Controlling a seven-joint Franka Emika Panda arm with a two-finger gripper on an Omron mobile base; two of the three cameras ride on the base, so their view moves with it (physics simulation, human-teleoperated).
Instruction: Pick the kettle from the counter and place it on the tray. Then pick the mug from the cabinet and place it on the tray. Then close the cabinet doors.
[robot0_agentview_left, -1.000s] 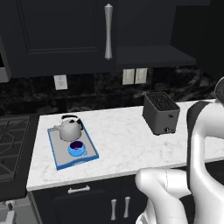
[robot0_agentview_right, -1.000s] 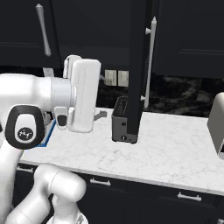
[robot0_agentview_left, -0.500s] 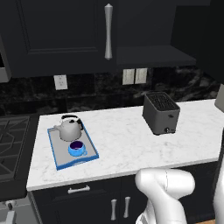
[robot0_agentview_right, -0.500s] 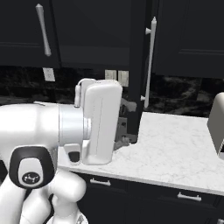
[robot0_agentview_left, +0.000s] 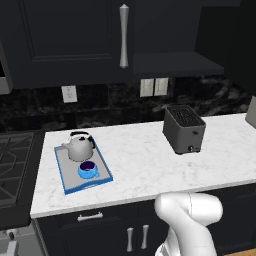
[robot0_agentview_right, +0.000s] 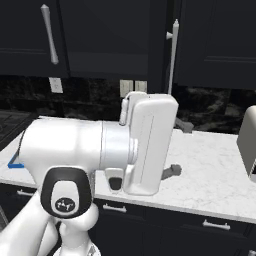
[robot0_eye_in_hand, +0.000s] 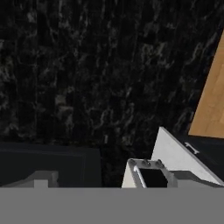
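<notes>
The kettle (robot0_agentview_left: 78, 148) and the blue mug (robot0_agentview_left: 88, 170) sit together on the blue-rimmed tray (robot0_agentview_left: 66, 178), at the left end of the marble counter (robot0_agentview_left: 145, 165); the toaster (robot0_agentview_left: 184, 129) stands well apart to the right. The arm's forearm (a bulky white link) lies roughly level across the right base view, with the wrist toward the right cabinet door (robot0_agentview_right: 167, 45), which stands ajar edge-on. Whether the fingers are apart or together cannot be told.

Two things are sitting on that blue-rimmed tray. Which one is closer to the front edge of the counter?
The mug, the small bright-blue cup with a dark inside. It sits toward the front end of the tray, while the grey kettle with the black handle stands behind it, nearer the wall.
</notes>
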